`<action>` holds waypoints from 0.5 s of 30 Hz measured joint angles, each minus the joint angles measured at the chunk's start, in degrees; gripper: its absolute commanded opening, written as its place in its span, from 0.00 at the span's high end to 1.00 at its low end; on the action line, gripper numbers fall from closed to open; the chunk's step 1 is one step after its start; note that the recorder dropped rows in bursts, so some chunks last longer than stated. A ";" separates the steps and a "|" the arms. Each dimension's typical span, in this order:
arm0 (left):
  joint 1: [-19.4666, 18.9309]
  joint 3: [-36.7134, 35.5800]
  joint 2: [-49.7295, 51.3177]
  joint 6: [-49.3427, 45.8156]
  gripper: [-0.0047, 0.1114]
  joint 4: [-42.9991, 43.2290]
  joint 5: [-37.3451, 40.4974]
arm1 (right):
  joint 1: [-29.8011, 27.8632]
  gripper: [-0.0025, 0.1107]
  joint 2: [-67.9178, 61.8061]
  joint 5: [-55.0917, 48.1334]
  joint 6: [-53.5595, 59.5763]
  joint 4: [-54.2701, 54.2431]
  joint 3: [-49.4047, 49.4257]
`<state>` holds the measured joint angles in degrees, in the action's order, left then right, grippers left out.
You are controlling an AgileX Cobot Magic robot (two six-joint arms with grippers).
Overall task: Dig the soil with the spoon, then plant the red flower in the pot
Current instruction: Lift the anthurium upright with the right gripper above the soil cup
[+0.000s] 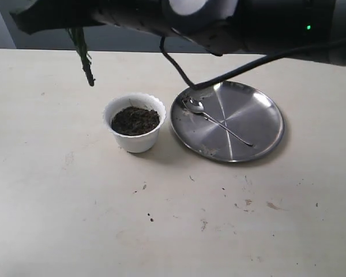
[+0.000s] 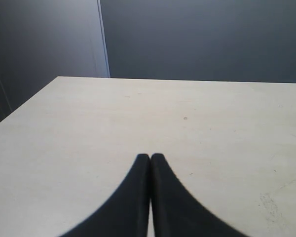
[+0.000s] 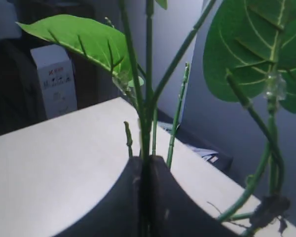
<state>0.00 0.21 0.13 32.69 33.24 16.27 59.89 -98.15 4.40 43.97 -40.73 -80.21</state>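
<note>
**Overhead, flower clamped; pot and spoon below**

Broadly, a pale table (image 1: 75,219) carries everything. The round steel plate (image 1: 251,109) sits just right of the pot (image 1: 134,122), near but apart. The right gripper (image 3: 144,165) has its fingers pressed together on the green stems of the flower (image 3: 148,98), leaves fanning beyond; in the exterior view the stem base hangs high, left of the pot. The left gripper (image 2: 150,158) hovers over bare table, fingers closed, holding nothing. Soil (image 1: 135,120) fills the pot. The spoon (image 1: 214,120) lies across the plate.
</note>
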 measured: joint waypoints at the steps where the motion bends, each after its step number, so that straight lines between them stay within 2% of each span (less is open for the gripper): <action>1: 0.00 0.00 0.00 0.00 0.96 0.00 0.00 | 0.00 0.98 0.32 0.81 0.00 0.36 0.00; 4: 0.00 0.00 0.00 0.00 0.96 0.00 0.00 | 0.00 0.98 1.50 4.99 0.00 1.16 0.81; 9: 0.00 0.00 0.00 0.00 0.96 0.00 0.00 | -0.53 0.98 4.25 19.51 -1.36 2.80 7.42; 12: 0.00 0.00 0.00 0.00 0.96 0.00 0.00 | -2.92 0.98 6.04 22.39 -6.23 7.53 12.43; 15: 0.00 0.00 0.00 0.00 0.96 0.00 0.00 | -6.19 0.98 7.02 23.22 -16.26 15.85 16.33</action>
<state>0.00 0.21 0.13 32.69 33.24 16.27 53.70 -91.13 27.62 27.71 -24.88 -63.88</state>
